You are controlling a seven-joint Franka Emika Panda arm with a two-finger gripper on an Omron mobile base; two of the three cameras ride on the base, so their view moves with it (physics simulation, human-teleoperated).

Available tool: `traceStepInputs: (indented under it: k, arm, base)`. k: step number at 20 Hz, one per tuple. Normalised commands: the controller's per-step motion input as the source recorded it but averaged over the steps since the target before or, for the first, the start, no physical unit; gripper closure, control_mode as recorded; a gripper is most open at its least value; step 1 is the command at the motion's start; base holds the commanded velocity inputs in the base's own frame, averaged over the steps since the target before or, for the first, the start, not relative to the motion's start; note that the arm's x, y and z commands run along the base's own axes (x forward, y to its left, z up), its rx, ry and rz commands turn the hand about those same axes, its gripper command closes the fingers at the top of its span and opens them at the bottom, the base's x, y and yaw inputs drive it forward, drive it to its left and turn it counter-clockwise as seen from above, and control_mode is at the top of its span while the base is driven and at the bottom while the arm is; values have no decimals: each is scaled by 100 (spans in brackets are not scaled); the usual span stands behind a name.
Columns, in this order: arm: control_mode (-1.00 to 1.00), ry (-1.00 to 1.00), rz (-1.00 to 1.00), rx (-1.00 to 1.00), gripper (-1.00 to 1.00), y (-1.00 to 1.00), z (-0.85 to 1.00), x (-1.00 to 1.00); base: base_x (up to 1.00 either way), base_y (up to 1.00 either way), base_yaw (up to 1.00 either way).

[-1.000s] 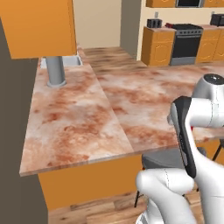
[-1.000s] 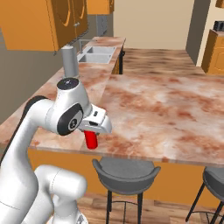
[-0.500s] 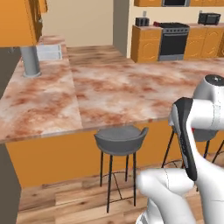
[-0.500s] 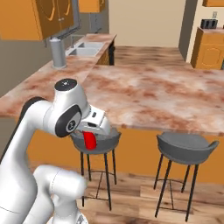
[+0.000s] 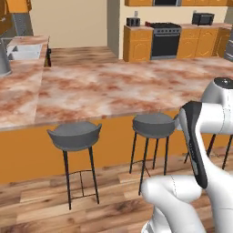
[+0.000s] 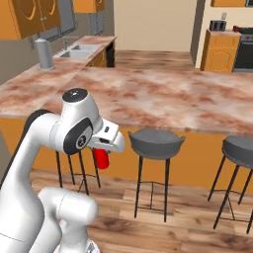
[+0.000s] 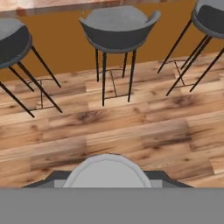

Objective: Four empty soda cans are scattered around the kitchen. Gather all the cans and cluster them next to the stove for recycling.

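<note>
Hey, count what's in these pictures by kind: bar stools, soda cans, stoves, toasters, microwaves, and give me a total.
Bar stools: 3
Soda cans: 1, red, held in the gripper
Stoves: 1
Toasters: 1
Microwaves: 1
Total: 7

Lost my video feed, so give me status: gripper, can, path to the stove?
Gripper shut on red soda can, carried low. Stove far across the room. Marble counter and grey bar stools stand between.
</note>
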Motion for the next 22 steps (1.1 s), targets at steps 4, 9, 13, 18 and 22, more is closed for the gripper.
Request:
traceStepInputs:
  k: [4,9,13,18,22]
  arm:
    - [100,0,0,0,100,0,0,0]
    - [100,0,0,0,100,0,0,0]
    - [100,0,0,0,100,0,0,0]
    - [100,0,0,0,100,0,0,0]
    - [100,0,0,0,100,0,0,0]
  base:
    - [-44,-100,0]
    - [-41,-100,0]
    - [-10,-100,0]
    - [22,-100,0]
    - [55,-100,0]
